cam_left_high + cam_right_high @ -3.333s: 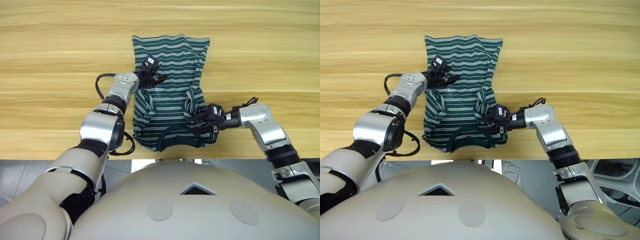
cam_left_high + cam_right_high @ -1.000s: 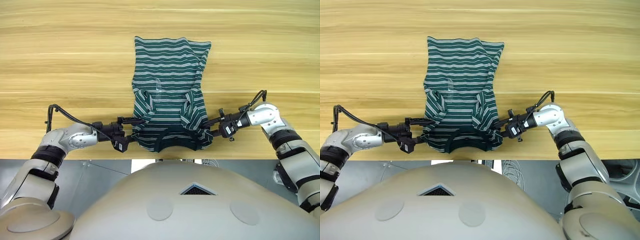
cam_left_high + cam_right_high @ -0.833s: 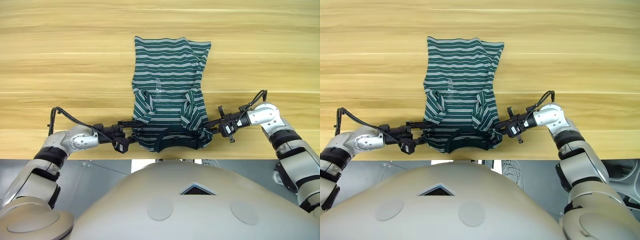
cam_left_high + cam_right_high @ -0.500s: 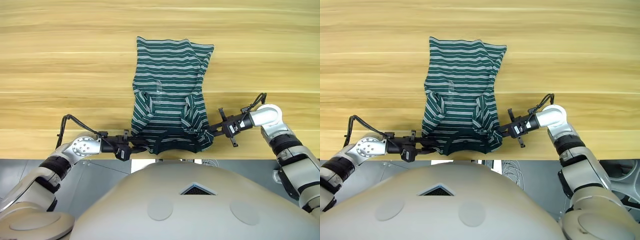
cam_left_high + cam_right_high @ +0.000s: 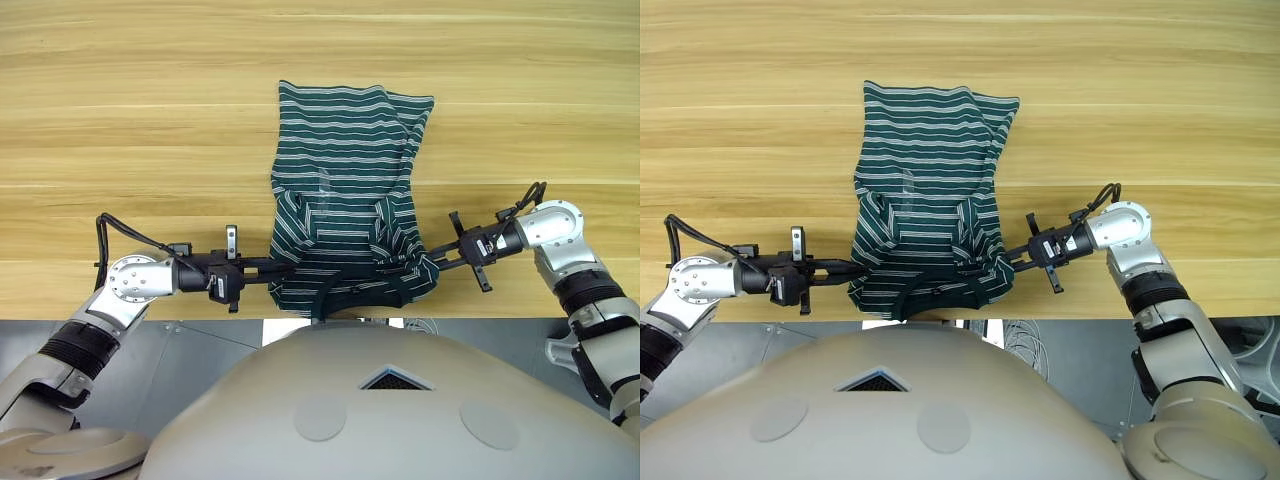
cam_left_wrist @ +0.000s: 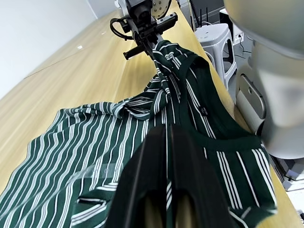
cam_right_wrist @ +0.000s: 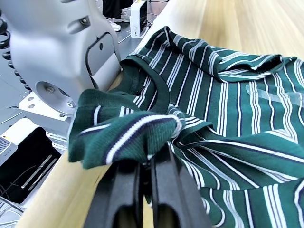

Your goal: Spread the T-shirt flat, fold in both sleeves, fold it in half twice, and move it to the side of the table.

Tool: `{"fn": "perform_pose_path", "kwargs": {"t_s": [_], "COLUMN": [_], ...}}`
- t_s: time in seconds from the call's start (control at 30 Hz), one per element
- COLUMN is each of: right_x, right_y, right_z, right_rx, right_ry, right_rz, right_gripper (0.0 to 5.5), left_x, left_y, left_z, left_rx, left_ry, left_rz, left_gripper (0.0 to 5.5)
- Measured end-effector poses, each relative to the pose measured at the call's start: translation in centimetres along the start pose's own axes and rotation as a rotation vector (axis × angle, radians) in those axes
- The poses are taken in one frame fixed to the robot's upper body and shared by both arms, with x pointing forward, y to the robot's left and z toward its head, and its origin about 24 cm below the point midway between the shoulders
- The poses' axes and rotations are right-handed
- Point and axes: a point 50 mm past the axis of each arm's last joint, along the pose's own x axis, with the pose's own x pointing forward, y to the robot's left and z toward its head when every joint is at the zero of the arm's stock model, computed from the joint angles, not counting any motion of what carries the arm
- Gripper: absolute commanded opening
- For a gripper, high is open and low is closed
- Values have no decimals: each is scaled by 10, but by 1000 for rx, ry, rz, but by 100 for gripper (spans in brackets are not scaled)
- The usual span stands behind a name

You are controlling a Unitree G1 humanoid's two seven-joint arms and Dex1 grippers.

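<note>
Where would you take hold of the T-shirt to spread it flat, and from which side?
At its two shoulder corners beside the collar, where the T-shirt lies along the near edge of the table. Come in sideways: left gripper from the left, right gripper from the right. The bunched fabric there offers a pinchable fold.

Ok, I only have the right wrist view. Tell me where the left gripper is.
Observer: The left gripper is shut on the T-shirt's near left corner, straight across from the right gripper.
Operator: Now describe the shirt's far end.
Observer: It lies on the table there, with the far right corner creased and folded in.
</note>
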Motion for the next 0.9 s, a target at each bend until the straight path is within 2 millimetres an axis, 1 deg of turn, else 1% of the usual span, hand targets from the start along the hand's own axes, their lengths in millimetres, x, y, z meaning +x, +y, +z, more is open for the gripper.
{"fn": "perform_pose_path", "kwargs": {"t_s": [0.03,0.1,0.2,0.23,0.33,0.4,0.43,0.5,0.53,0.6,0.9], "right_x": [2,5,5,4,3,3,4,5,5,5,6], "right_y": [0,0,-1,-1,-2,-1,-1,-2,-2,-2,-3], "right_z": [-1,-3,-4,-4,-3,-4,-4,-4,-4,-4,-3], "right_rx": [0,7,1,-2,-10,-10,-11,-12,-12,-12,-19], "right_ry": [5,6,7,8,11,17,17,18,18,19,17], "right_rz": [6,8,1,-3,-14,-9,-7,-4,-4,-3,0], "right_gripper": [3,3,3,3,3,3,3,3,3,3,3], "left_x": [-4,-16,-32,-38,-51,-48,-42,-33,-31,-29,-13], "left_y": [1,6,13,15,13,5,-2,-11,-15,-19,-20], "left_z": [-3,-12,-17,-17,-25,-32,-36,-42,-45,-48,-52], "left_rx": [28,73,141,172,264,294,304,311,309,322,382], "left_ry": [37,131,216,245,346,373,372,360,366,361,291], "left_rz": [3,25,78,83,30,-35,-73,-118,-142,-157,-122], "left_gripper": [0,28,92,103,156,194,203,240,243,243,243]}}
